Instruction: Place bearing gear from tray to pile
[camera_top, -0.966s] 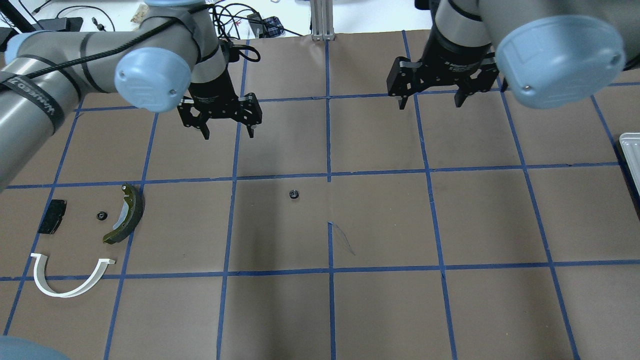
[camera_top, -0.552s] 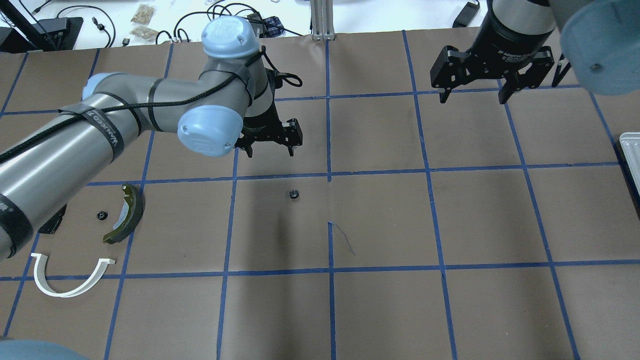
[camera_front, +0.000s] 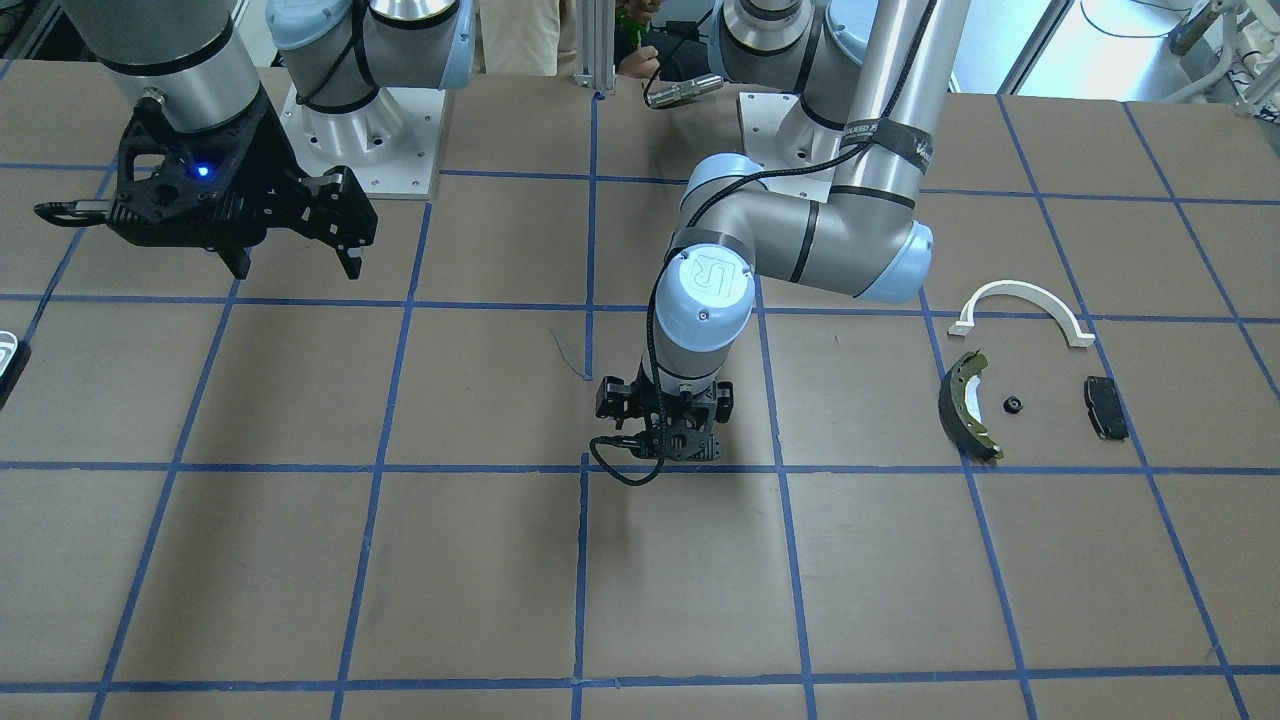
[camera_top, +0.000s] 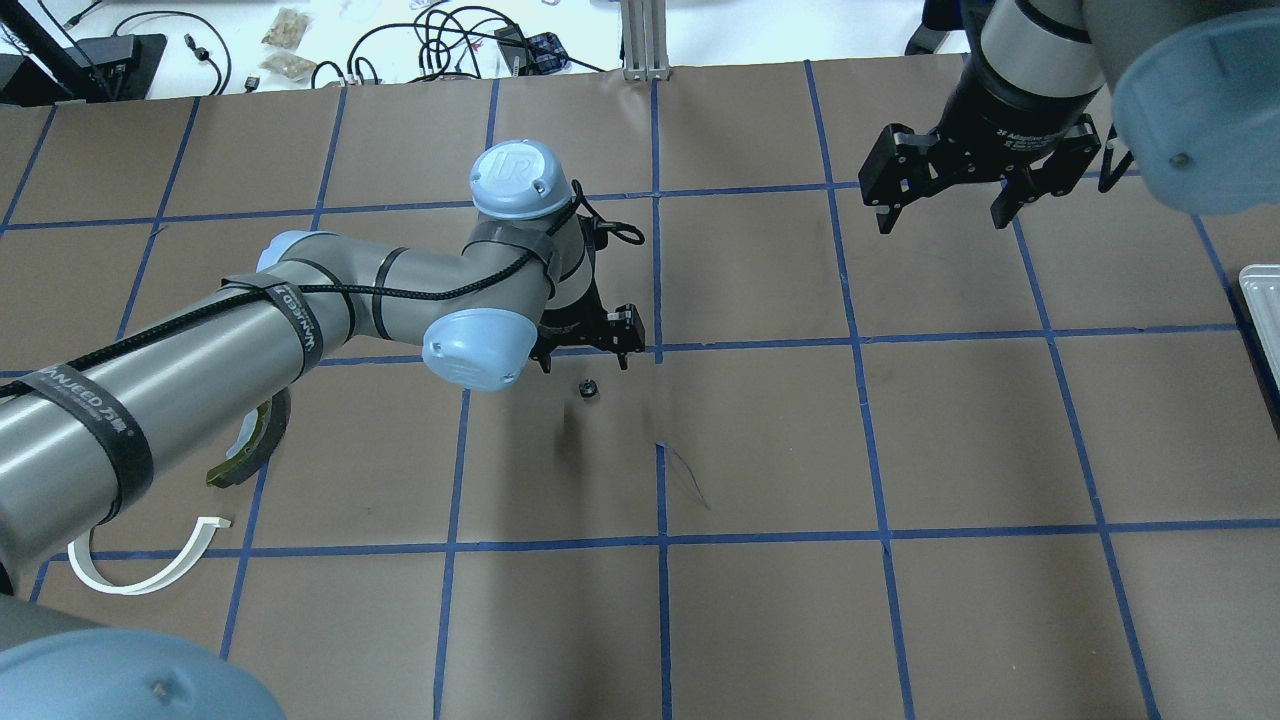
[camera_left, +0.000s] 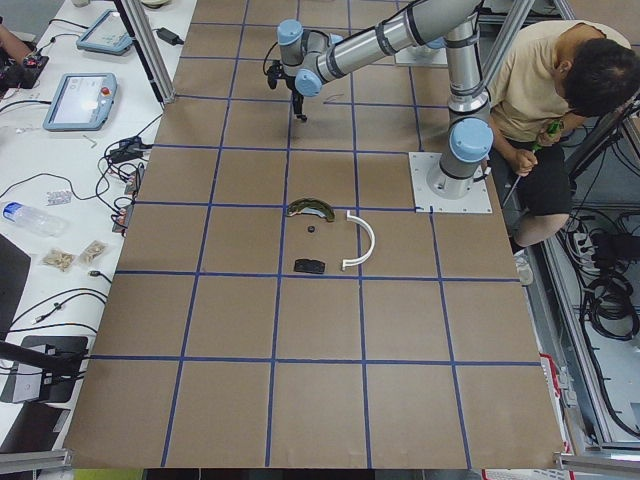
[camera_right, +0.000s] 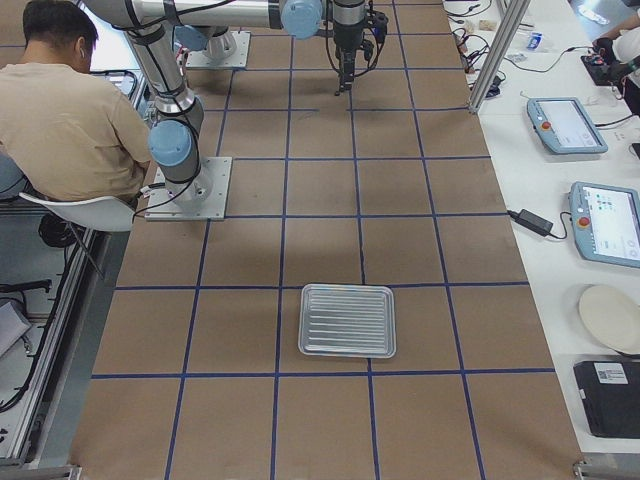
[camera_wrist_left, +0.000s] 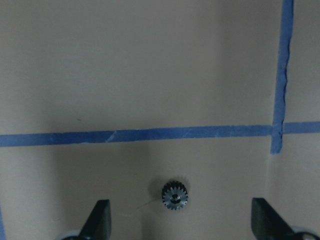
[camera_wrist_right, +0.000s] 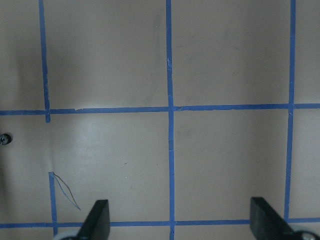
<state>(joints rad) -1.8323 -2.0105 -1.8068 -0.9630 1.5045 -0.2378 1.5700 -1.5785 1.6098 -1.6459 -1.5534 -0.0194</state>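
Within the last second the left gripper (camera_top: 585, 362) had swung forward from the rear of the table (camera_top: 900, 620) and come down over the bearing gear (camera_wrist_left: 174, 195), jaws spread wide, the gear still below its fingers (camera_wrist_left: 100, 220) and untouched. The gear lay alone at mid-table, well apart from both the tray (camera_right: 347, 320) and the pile (camera_front: 1012, 404), so a grasp for the last leg looked close. The right gripper (camera_top: 940, 222), spread and empty, had drifted toward the tray's side.
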